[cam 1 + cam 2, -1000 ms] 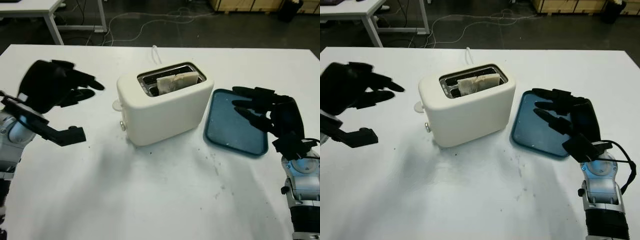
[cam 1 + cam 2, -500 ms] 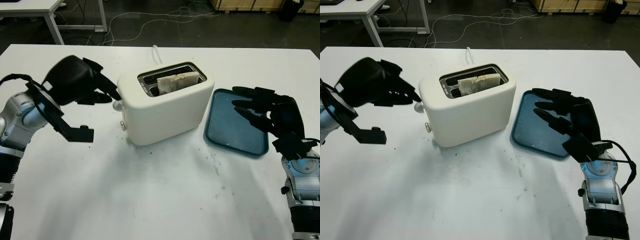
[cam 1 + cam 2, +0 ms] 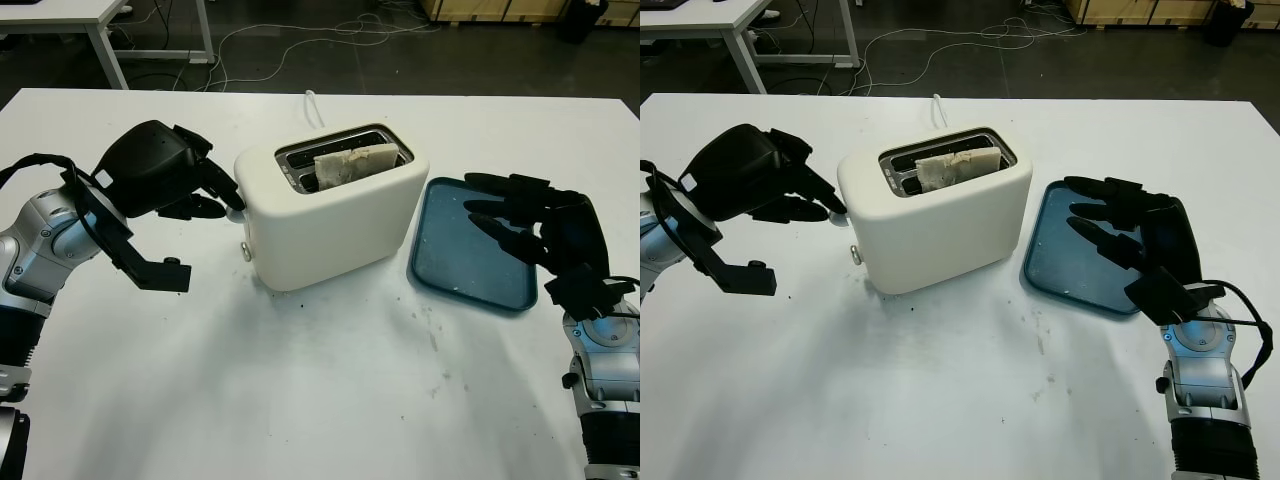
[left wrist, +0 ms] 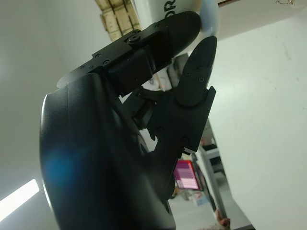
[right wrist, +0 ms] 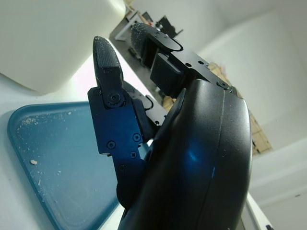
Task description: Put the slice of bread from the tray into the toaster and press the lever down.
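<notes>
the slice of bread point(image 3: 352, 163) is standing in a slot of the white toaster point(image 3: 330, 205), its top edge poking out. going left to right, the left hand point(image 3: 205, 188) is reaching to the toaster's left end, its uncurled fingertips point(image 3: 232, 196) at the lever point(image 3: 236, 211), gripping nothing. the right hand point(image 3: 520, 222) is hovering open above the blue tray point(image 3: 450, 268).
</notes>
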Tool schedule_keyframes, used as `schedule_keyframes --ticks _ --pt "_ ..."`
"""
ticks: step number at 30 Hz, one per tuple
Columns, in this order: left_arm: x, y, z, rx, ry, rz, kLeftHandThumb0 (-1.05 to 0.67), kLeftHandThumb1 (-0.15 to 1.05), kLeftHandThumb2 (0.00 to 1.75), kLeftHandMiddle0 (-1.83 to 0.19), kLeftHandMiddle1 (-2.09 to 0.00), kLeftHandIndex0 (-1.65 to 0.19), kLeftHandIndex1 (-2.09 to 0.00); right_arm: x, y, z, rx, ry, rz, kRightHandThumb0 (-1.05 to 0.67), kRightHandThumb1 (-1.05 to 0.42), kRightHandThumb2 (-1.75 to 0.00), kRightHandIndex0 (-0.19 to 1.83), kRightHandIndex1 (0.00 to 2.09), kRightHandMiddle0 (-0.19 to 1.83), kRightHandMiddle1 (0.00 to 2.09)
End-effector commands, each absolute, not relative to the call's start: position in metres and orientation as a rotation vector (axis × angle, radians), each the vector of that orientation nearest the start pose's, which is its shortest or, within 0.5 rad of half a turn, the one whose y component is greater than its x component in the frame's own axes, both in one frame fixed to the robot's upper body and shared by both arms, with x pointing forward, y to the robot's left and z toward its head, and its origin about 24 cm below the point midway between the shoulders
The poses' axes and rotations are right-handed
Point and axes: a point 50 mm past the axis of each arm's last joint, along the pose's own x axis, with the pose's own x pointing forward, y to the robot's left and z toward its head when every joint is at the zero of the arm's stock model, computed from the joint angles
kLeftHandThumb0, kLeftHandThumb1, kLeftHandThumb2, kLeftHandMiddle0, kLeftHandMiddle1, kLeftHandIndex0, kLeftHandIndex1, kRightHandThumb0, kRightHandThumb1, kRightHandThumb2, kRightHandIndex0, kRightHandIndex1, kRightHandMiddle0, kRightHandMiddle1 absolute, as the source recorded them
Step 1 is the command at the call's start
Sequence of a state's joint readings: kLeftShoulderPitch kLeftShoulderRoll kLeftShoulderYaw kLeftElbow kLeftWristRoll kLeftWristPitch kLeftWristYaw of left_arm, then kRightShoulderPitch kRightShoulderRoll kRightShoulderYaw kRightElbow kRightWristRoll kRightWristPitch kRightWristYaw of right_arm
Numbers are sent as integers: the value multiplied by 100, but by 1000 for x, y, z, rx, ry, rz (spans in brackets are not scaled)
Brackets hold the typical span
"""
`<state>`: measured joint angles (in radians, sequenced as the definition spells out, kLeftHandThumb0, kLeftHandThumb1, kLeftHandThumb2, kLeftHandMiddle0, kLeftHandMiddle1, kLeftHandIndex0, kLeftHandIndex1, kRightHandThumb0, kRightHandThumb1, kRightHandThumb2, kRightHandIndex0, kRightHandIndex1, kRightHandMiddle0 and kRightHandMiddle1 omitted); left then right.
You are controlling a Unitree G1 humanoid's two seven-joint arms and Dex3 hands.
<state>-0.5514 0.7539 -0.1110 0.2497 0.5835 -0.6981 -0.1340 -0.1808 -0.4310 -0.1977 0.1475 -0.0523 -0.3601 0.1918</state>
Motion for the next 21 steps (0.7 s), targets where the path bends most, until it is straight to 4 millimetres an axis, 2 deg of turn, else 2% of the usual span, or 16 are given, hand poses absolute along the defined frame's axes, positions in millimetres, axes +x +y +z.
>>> schedule_keyframes --ticks 1,7,15,18,21 --pt "308 194 183 1407 -739 -480 -31 78 1 -89 -155 -126 -6 274 -252 123 -516 -385 39 -46 -92 -13 104 0 90 0" --pt "309 195 177 1391 -702 -493 -29 79 1 -87 -157 -127 -5 274 -252 122 -517 -377 35 -46 -92 -12 104 0 91 0" --pt "310 191 154 1351 -619 -541 -26 78 0 -81 -168 -127 -3 273 -253 122 -517 -383 31 -45 -92 -12 105 1 92 0" --pt "310 186 131 1296 -540 -577 -23 79 0 -81 -163 -126 -2 273 -253 122 -518 -378 28 -45 -92 -12 105 1 92 0" --pt "308 176 93 1216 -457 -603 -20 77 0 -84 -156 -126 -2 272 -254 121 -515 -374 23 -45 -92 -11 106 1 92 0"
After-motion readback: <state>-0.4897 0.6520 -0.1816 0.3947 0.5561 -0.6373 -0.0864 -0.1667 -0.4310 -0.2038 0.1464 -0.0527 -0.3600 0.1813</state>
